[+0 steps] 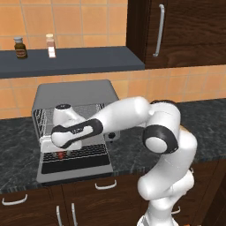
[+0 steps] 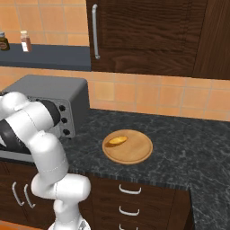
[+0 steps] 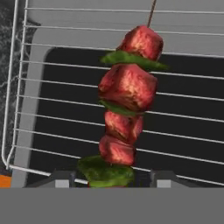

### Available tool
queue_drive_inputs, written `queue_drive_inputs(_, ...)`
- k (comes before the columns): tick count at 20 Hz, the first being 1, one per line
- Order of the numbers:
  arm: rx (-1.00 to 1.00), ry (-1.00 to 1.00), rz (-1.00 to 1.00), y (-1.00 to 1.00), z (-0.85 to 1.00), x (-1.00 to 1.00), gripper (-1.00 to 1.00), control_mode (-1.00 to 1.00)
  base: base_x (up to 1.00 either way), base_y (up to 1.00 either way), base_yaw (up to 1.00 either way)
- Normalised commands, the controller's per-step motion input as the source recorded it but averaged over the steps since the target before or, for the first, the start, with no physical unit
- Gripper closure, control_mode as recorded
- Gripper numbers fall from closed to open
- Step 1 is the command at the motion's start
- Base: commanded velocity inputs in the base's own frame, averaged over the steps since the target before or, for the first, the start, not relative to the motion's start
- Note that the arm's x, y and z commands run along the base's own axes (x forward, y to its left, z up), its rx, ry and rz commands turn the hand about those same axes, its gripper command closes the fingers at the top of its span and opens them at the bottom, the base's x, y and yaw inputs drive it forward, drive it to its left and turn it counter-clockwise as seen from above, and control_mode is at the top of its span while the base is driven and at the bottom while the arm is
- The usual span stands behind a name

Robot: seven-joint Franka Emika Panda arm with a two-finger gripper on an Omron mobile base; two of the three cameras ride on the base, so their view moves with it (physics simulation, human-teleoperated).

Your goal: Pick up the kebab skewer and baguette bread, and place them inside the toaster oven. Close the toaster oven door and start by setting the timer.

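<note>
Gripper [image 3: 109, 178] jaws apart, flanking the kebab skewer [image 3: 127, 109], which points toward twelve o'clock over the toaster oven [image 1: 75, 95] rack [image 3: 52, 109], apparently for release there.

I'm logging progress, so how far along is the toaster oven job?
Nothing is finished. In hand: the kebab skewer lies over the wire rack of the open toaster oven, between the claw tips. Left: the baguette bread sits on the wooden plate; the toaster oven door is down, timer unset.
</note>
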Motion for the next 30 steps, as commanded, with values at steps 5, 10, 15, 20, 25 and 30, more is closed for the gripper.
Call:
queue_drive_inputs(5, -0.03, -0.13, 0.0, -0.51, 0.35, -0.19, -1.0, -1.0, 0.0, 0.0, 0.0)
queue_drive_inputs(10, 0.0, -0.15, 0.0, -0.87, 0.44, -0.54, -1.0, -1.0, 0.0, 0.0, 0.0)
queue_drive_inputs(15, 0.0, -0.04, -0.06, -1.0, 0.1, -0.7, -1.0, -1.0, 0.0, 0.0, 0.0)
queue_drive_inputs(20, 0.0, 0.01, -0.19, -1.0, 0.32, -0.11, -1.0, -1.0, 0.0, 0.0, 0.0)
queue_drive_inputs(25, 0.0, 0.04, -0.26, -1.0, 0.51, 0.0, -1.0, -1.0, 0.0, 0.0, 0.0)
queue_drive_inputs(30, 0.0, 0.07, -0.4, -1.0, 0.13, 0.13, -1.0, -1.0, 0.0, 0.0, 0.0)
